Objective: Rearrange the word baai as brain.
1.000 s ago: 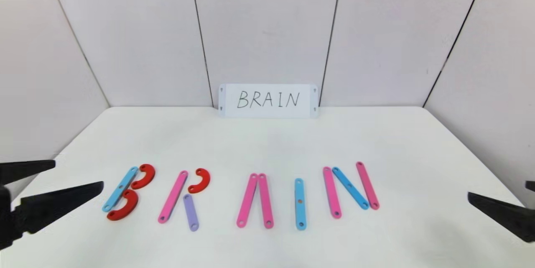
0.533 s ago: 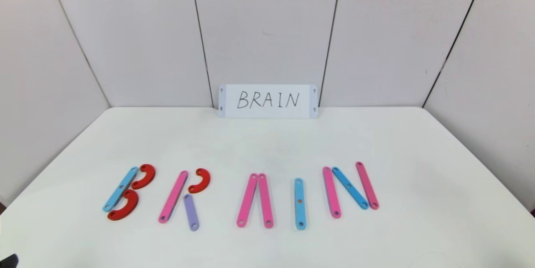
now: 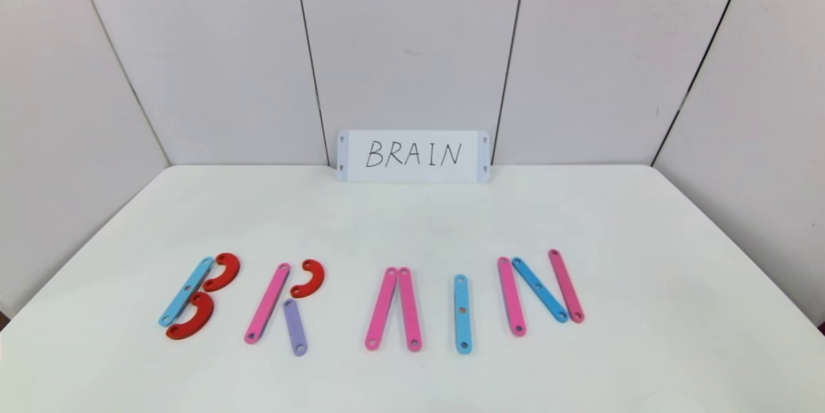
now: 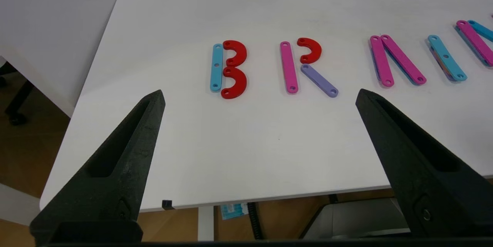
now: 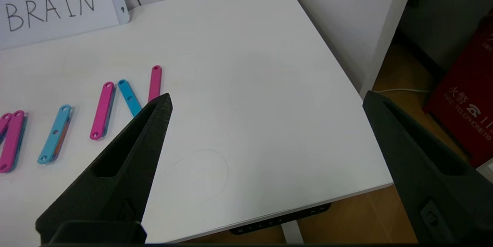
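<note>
Word laid out as BRAIN on the white table (image 3: pixel 677 258); both grippers drawn back off its near edge, jaws spread wide and empty.

The plastic letters (image 3: pixel 387 300) run in a row across the table, long axis side to side, ahead of both tools. B (image 4: pixel 229 69) and R (image 4: pixel 306 66) lie straight ahead of the left gripper (image 4: pixel 260 94), which is nearer them; N (image 5: pixel 129 98) lies ahead and inward of the right gripper (image 5: pixel 265 98). The BRAIN card (image 3: pixel 413 155) stands beyond. Nothing blocks either approach; the spelling looks complete.
</note>
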Controlling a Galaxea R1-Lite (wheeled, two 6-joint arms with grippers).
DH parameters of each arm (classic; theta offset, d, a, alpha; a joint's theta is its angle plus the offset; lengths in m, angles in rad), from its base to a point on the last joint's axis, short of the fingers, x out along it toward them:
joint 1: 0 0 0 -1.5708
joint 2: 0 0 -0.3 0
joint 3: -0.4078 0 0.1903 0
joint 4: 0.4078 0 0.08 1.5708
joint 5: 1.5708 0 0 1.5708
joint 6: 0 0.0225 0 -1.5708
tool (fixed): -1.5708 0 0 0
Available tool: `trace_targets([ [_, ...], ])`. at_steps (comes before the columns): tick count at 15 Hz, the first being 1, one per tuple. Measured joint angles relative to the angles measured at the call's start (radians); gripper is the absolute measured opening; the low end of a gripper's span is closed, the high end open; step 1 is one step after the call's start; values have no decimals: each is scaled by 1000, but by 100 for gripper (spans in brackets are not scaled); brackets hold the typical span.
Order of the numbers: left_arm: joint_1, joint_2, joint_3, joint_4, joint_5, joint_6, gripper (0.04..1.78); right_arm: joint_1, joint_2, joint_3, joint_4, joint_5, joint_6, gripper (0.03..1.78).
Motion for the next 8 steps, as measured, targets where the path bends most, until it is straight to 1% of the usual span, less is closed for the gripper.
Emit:
trace_targets([
  [2,18,-56,32,-3,3,0,174,-6,-12,-23,-2,8,-8,174],
  [4,25,-90,54,-6,6,-2,174,-53,-18,-32,-4,17,-35,174],
  [5,26,-105,62,-8,5,-1,174,-80,-30,-32,-4,39,-44,174],
  [6,27,-122,69,-8,3,-1,174,-97,-50,-25,-3,75,-51,174],
  [7,27,-141,81,-13,4,-1,174,-105,-79,-12,-3,117,-63,174],
  [8,28,-160,100,-31,7,-1,174,-110,-121,12,-4,164,-90,174],
])
